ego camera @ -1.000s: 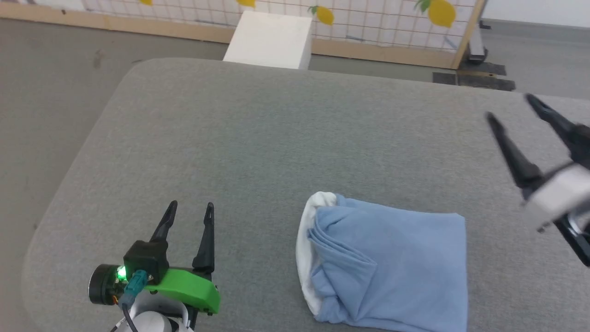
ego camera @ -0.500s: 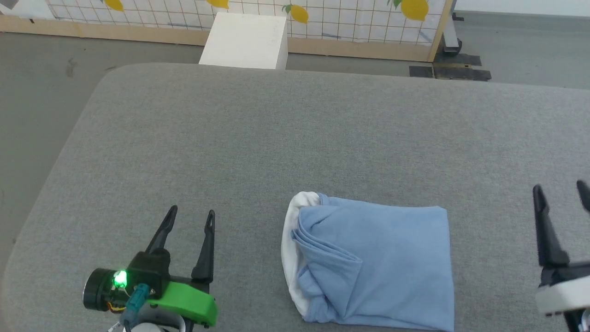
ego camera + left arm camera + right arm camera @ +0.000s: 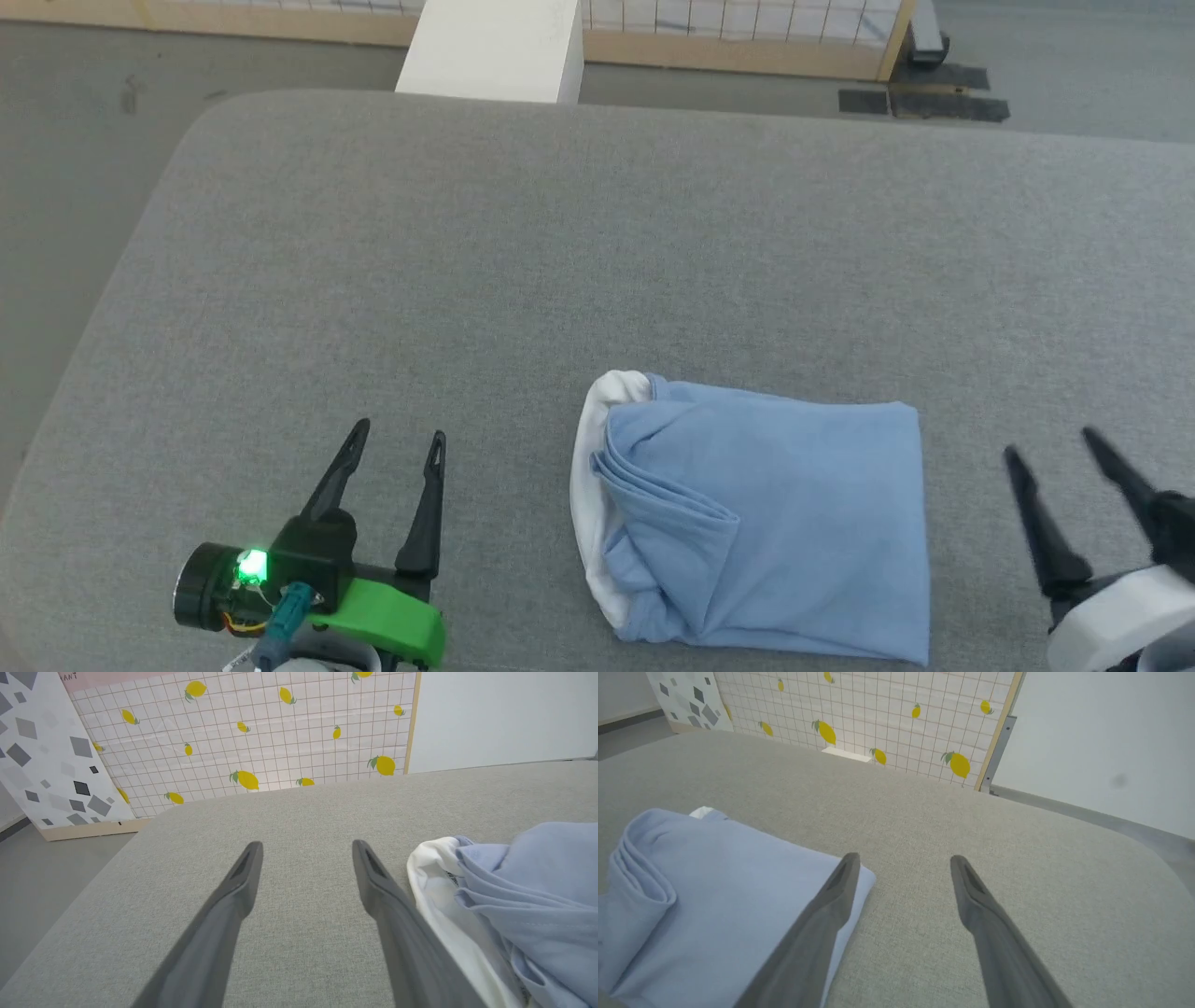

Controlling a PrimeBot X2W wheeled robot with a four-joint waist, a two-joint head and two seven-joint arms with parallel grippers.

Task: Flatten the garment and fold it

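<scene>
The garment (image 3: 766, 523), a light blue shirt with a white collar edge on its left side, lies folded into a compact rectangle on the grey table (image 3: 560, 261) near the front edge. In the left wrist view the garment (image 3: 523, 896) sits at the right; in the right wrist view the garment (image 3: 705, 886) sits at the left. My left gripper (image 3: 397, 439) rests open to the left of it, empty. My right gripper (image 3: 1050, 448) stands open just right of the garment, holding nothing.
A white box (image 3: 490, 51) stands on the floor beyond the table's far edge. Behind it runs a wood-framed panel with a lemon-print grid (image 3: 280, 742). A grey patterned board (image 3: 42, 756) leans at the left. Floor surrounds the table's rounded corners.
My right gripper has come down from high at the right to well above the table beside the garment's right edge. The head camera has shifted. The left gripper and garment stay put.
</scene>
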